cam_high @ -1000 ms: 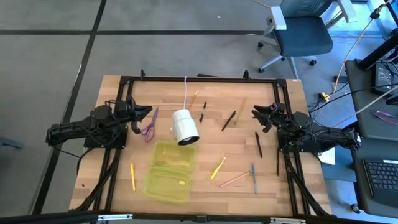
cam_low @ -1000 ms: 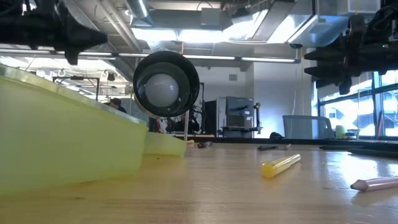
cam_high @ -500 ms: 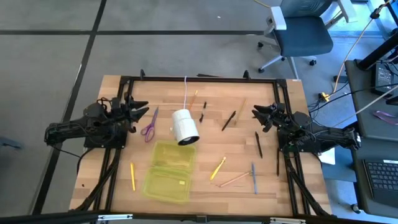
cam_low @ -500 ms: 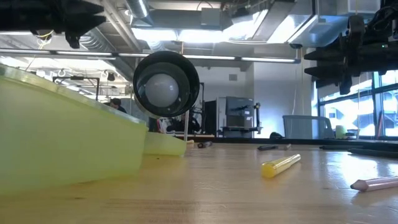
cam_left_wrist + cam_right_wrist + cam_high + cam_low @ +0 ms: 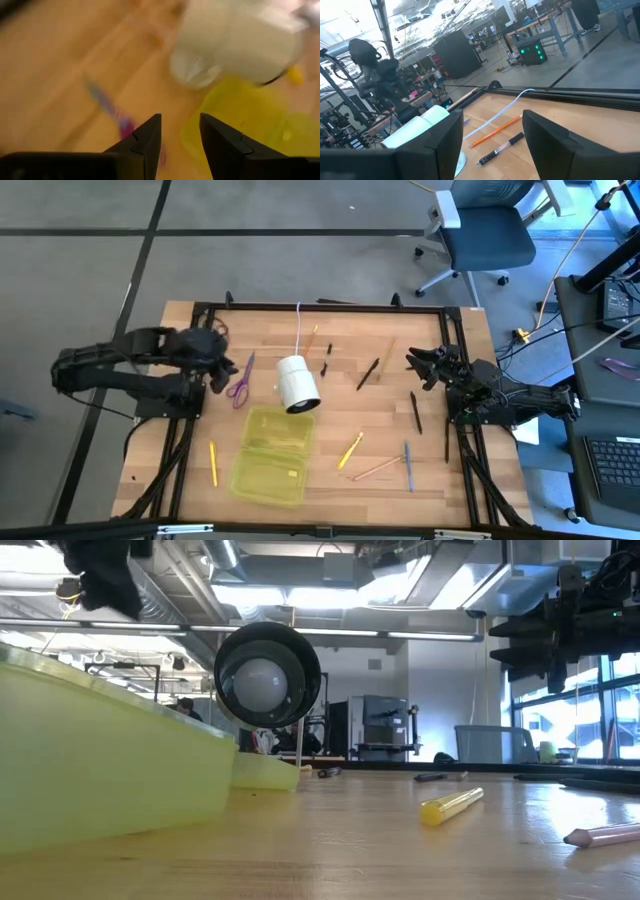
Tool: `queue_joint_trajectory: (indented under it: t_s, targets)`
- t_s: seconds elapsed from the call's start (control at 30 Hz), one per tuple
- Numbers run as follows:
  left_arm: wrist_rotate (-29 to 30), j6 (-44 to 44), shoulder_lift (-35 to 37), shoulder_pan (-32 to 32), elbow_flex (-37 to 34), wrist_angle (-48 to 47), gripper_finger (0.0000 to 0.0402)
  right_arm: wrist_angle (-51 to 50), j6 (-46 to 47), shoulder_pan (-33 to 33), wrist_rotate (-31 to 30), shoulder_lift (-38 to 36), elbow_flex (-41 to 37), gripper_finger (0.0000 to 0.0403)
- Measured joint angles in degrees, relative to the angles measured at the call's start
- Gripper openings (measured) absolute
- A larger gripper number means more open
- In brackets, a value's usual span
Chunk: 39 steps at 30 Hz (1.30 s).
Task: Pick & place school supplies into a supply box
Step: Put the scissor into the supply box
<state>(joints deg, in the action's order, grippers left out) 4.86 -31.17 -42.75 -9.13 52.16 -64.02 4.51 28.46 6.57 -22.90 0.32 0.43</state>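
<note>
High view looking straight down on a wooden table (image 5: 440, 490) framed by black rails. Left gripper (image 5: 222, 365) hovering at the table's left side, just beside the purple-handled scissors (image 5: 240, 383), fingers (image 5: 145, 145) parted by a narrow gap and holding nothing. Right gripper (image 5: 418, 365) waiting over the table's right side, fingers (image 5: 442, 142) partly open and gripping nothing.

Supply box (image 5: 272, 455) lying open in the near middle of the table, translucent yellow-green, with a small yellow piece (image 5: 291, 473) inside the nearer half. White cylinder (image 5: 297, 383) hanging on a cord just beyond the box, between the two arms.

Supplies lying scattered and apart from the box: a yellow pen (image 5: 213, 463) to the box's left; another yellow pen (image 5: 350, 450), a wood-coloured pencil (image 5: 376, 469) and a grey pen (image 5: 408, 466) to its right; black pens (image 5: 415, 411) nearer the right arm; an orange pencil (image 5: 311, 339) and a black pen (image 5: 368, 373) toward the far side.

Low view showing the box wall (image 5: 110, 780) close at left and the yellow pen (image 5: 452, 806) resting on the wood.
</note>
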Motion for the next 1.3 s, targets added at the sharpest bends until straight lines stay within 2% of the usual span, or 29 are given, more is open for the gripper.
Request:
queue_joint_trajectory:
  t_s: [0.2,0.47,0.63,1.03,1.3]
  targets:
    - [-0.1,-12.0,-10.3,0.0,-1.5,-5.0,0.0127,0.0,-0.2,0.0,1.3,0.0,0.0,0.0208]
    - [-3.4,-17.5,-18.4,0.6,-6.0,-2.9,0.0127,-0.1,0.1,0.0,5.7,0.0,0.0,0.0208]
    - [-3.3,-20.1,-19.7,0.5,-10.4,-0.3,0.0127,-0.1,1.2,0.0,7.5,0.0,0.0,0.0208]
    - [-2.9,-21.9,-19.7,-2.8,-19.9,14.2,0.0127,-0.1,1.4,0.0,7.5,0.0,0.0,0.0208]
    - [-3.1,-25.2,-19.7,-3.4,-23.4,17.1,0.0127,-0.1,1.4,0.0,7.5,0.0,0.0,0.0208]
